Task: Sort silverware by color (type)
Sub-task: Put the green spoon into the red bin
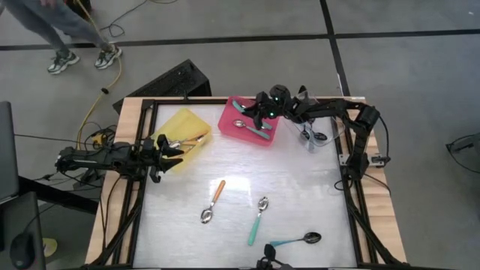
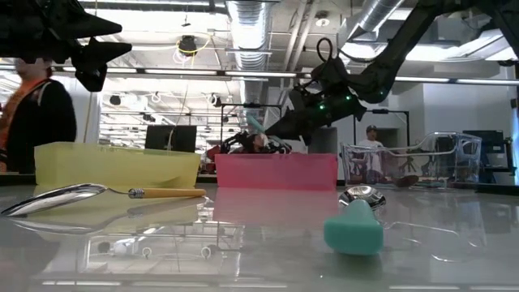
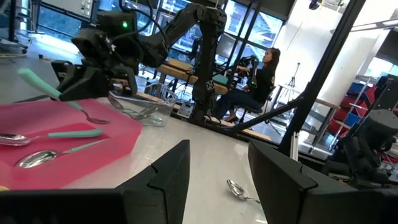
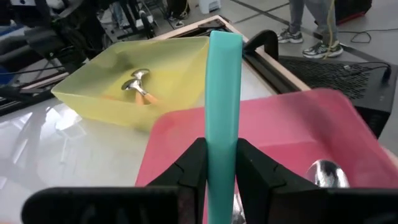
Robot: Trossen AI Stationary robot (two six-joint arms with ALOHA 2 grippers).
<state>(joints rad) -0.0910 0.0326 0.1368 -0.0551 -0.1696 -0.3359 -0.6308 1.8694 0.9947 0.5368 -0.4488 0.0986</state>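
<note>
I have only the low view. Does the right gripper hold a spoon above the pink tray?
Observer: Yes, the right gripper is shut on a teal-handled spoon above the pink tray.
Operator: How many spoons lie loose on the table?
Observer: Three: an orange-handled spoon, a teal spoon with a silver bowl, a teal spoon with a black bowl.
Operator: And the left gripper?
Observer: The left gripper is open, at the yellow tray.

One camera looks straight down on the whole table [image 1: 240, 187]. Another sits low on the table, looking across into the room. Each wrist camera looks close at the pink tray [image 1: 247, 120], which all views share.
</note>
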